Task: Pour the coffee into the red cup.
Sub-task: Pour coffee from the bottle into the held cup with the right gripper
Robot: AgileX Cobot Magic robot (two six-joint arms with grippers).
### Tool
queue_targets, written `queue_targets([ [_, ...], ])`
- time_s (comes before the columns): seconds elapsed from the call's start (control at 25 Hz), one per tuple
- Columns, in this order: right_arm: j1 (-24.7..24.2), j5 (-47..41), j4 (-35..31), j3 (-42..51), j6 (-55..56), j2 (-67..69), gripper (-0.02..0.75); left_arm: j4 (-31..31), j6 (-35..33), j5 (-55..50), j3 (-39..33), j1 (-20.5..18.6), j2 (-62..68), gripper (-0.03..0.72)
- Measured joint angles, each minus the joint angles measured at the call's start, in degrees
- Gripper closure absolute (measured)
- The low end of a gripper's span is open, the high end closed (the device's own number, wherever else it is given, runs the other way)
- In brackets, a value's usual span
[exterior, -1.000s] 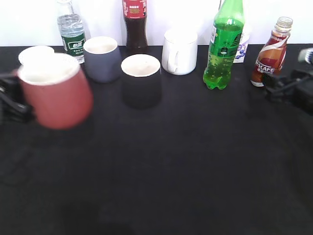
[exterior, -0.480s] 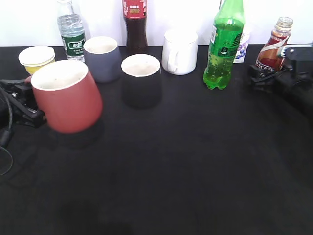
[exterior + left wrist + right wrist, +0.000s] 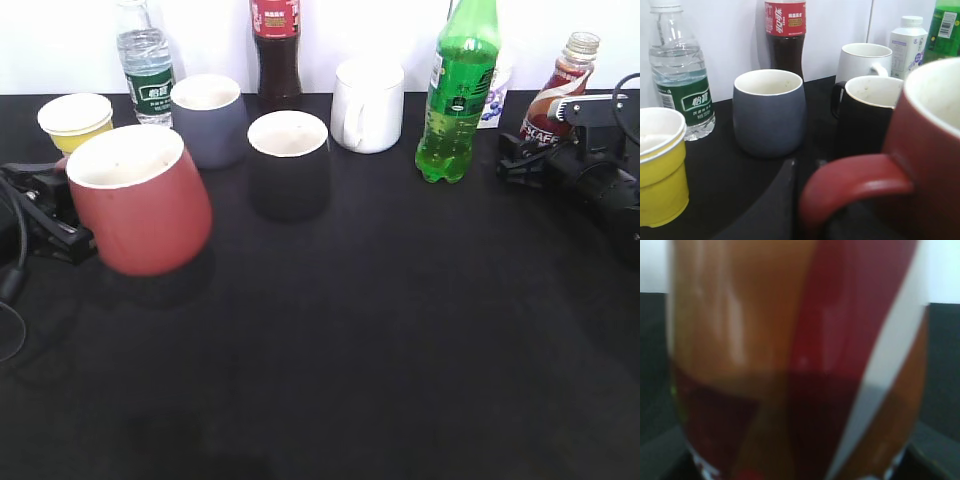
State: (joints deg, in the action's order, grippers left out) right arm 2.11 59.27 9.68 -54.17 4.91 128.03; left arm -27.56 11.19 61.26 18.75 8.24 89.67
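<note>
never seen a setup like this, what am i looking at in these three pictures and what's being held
This is a robot with two arms, each ending in a clamp-like end effector and carrying a small camera at its wrist.

The wide picture looks down at a slant over a black table. The left end effector grips the red cup by its handle, and the cup is tilted. The right end effector is at the coffee bottle; whether it grips yet is unclear.

The left wrist picture shows that red handle close up, with a yellow cup, a grey cup, a black mug, a white mug and bottles behind. The right wrist picture is filled by the blurry coffee label.
</note>
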Motion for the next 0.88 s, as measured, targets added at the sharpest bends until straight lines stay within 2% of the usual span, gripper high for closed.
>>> queue_targets([
  [0.24, 0.0, 1.9, 0.3, 1.9, -2.7, -1.2, 0.202, -0.1, 0.0, 0.0, 0.0, 0.0, 0.0, 0.625],
  [0.36, 0.1, 5.8, 0.3, 7.7, -2.8, -6.0, 0.202, -0.4, 0.0, 0.0, 0.0, 0.0, 0.0, 0.625],
  [0.64, 0.3, 8.0, 0.5, 22.1, -2.8, -15.2, 0.203, -2.5, 0.0, 0.0, 0.0, 0.0, 0.0, 0.625],
  [0.76, 4.9, 8.0, 0.5, 26.7, -4.4, -16.7, 0.203, -3.3, 0.0, 0.0, 0.0, 0.0, 0.0, 0.625],
  [0.88, 13.8, 8.0, -0.3, 28.4, -4.9, -16.7, 0.203, -5.2, 0.0, 0.0, 0.0, 0.0, 0.0, 0.625],
])
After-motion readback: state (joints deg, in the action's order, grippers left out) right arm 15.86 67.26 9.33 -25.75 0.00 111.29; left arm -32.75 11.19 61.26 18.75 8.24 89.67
